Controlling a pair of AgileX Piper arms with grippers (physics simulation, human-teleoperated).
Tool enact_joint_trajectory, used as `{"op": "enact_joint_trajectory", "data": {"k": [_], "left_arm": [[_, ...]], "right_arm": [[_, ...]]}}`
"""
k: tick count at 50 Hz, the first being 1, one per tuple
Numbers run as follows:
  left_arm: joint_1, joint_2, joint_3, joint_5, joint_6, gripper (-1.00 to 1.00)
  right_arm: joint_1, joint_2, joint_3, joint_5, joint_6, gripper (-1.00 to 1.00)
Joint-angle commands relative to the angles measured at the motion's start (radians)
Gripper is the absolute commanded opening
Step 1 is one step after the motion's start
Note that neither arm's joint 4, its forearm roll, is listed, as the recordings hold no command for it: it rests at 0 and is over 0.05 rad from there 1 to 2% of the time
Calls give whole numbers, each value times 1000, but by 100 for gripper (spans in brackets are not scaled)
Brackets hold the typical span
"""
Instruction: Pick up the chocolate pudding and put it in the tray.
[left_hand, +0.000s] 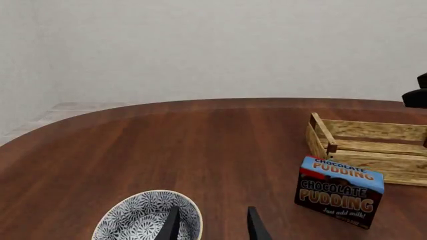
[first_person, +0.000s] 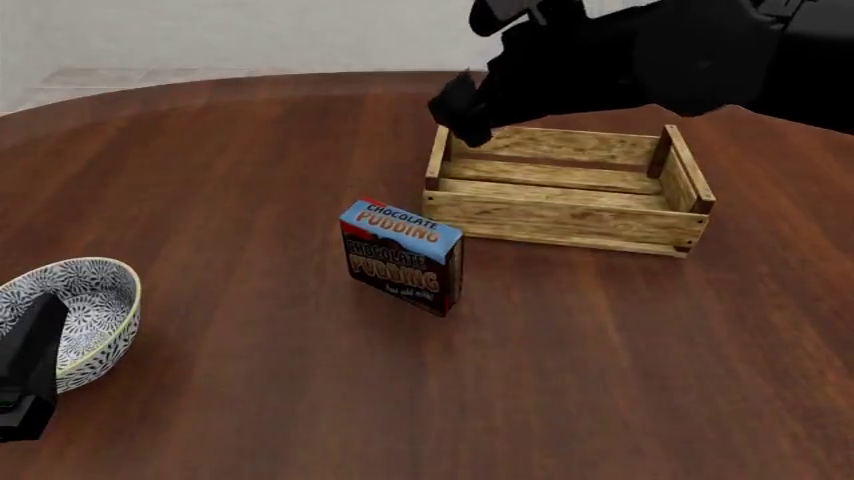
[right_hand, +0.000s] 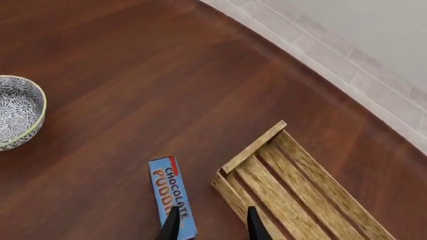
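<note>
We find the chocolate pudding (first_person: 400, 257) upright on the worktop (first_person: 267, 160), just in front of the tray (first_person: 567, 218) near its left end and apart from it. We judge the carton light, stiff and smooth-sided, easily tipped or crushed; we take hold across its two broad faces, near the top, with modest force. The right gripper (right_hand: 209, 226) hangs above the carton and tray corner, jaws parted and empty. The left gripper (left_hand: 212, 225) sits low by the bowl (first_person: 74, 320), jaws likewise apart, holding nothing. The bowl lies well clear at the left. Only the tray's front wall stands in the path, so we lift over it.
</note>
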Motion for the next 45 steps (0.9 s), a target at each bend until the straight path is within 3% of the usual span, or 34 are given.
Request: {"op": "enact_joint_trajectory", "data": {"k": [1,25,45], "left_arm": [[0,0,0,0,0,100],[0,0,0,0,0,100],[0,0,0,0,0,100]], "right_arm": [[51,1,29,6,-22,100],[119,3,46,44,-63,100],[125,30,40,92,-150,100]]}}
